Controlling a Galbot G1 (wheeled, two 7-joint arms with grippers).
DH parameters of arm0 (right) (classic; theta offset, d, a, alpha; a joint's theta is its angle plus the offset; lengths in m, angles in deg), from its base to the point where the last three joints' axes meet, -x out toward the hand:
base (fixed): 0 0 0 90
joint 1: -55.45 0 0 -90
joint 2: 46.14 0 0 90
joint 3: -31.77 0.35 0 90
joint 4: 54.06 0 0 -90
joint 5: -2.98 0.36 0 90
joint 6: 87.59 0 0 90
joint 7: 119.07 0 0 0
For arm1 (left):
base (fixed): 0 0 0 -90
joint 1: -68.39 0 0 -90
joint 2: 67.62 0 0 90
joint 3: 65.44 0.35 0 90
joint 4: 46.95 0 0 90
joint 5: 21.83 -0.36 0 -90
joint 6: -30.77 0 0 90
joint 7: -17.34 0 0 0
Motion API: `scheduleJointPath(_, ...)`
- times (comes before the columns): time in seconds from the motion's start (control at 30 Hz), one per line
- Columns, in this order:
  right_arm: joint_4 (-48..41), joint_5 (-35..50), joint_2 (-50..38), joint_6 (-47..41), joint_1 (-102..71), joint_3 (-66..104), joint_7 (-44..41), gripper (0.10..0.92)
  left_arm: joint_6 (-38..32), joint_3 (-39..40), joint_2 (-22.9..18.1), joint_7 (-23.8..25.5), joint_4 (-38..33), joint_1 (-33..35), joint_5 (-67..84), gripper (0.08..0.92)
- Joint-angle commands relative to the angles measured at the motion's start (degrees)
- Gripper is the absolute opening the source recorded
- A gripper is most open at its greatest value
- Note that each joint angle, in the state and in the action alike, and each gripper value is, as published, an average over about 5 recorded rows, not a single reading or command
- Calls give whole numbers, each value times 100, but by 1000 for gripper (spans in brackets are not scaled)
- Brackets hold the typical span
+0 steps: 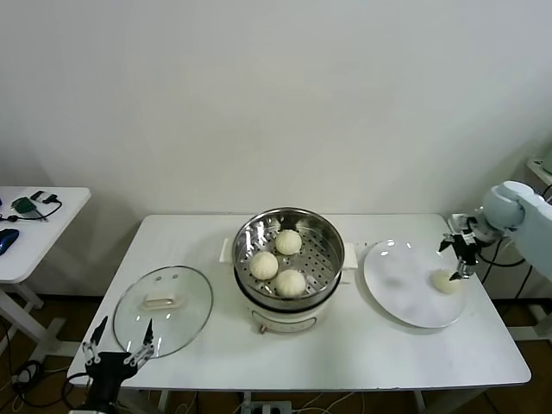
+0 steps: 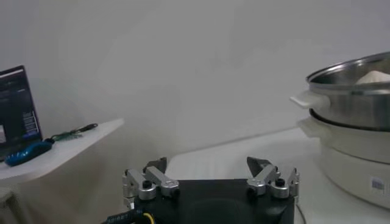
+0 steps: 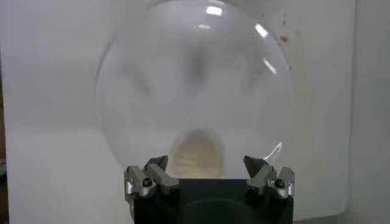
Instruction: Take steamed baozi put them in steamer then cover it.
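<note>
The steamer (image 1: pixel 250 297) stands at the table's middle with three steamed baozi (image 1: pixel 264 265) on its perforated tray. A fourth baozi (image 1: pixel 446 281) lies on a white plate (image 1: pixel 397 276) to the right. My right gripper (image 1: pixel 455 263) hovers open just above that baozi. In the right wrist view the baozi (image 3: pixel 196 152) sits between and just beyond my right gripper's (image 3: pixel 206 164) spread fingers. The cover (image 1: pixel 163 309), a glass lid, lies flat on the table's left. My left gripper (image 1: pixel 121 338) waits open, in the air by the front left corner. In the left wrist view, the steamer (image 2: pixel 359 122) is far from it (image 2: pixel 207 165).
A white side table (image 1: pixel 52 233) with blue and green items stands at the far left, and a dark screen (image 2: pixel 12 103) shows above it. The plate reaches close to the table's right edge. A cable hangs near my right arm.
</note>
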Motion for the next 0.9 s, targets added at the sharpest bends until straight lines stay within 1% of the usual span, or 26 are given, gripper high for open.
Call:
scheduleJointPath(0.03,-1136,-746,587,191,-729,903,-21,823,0,-19,-14,-2,13,29,-20,823)
scheduleJointPath(0.3,-1886,-1370,1159,579,-758,1410,52,823,10,-23,-23,-2,35,28,-51,823)
scheduleJointPath(0.4,-2068,-1486,1282,687,-681,1489,58,823,13,-22,-19,0,39,19,-60,823)
scheduleJointPath(0.8,-2381,-1823,1470,834,-518,1562,-3,823,15,-21,-16,1,66,-6,-62,823)
scheduleJointPath(0.9,-2397,-1861,1473,851,-487,1550,-30,802,17,-16,-18,1,59,-10,-63,823)
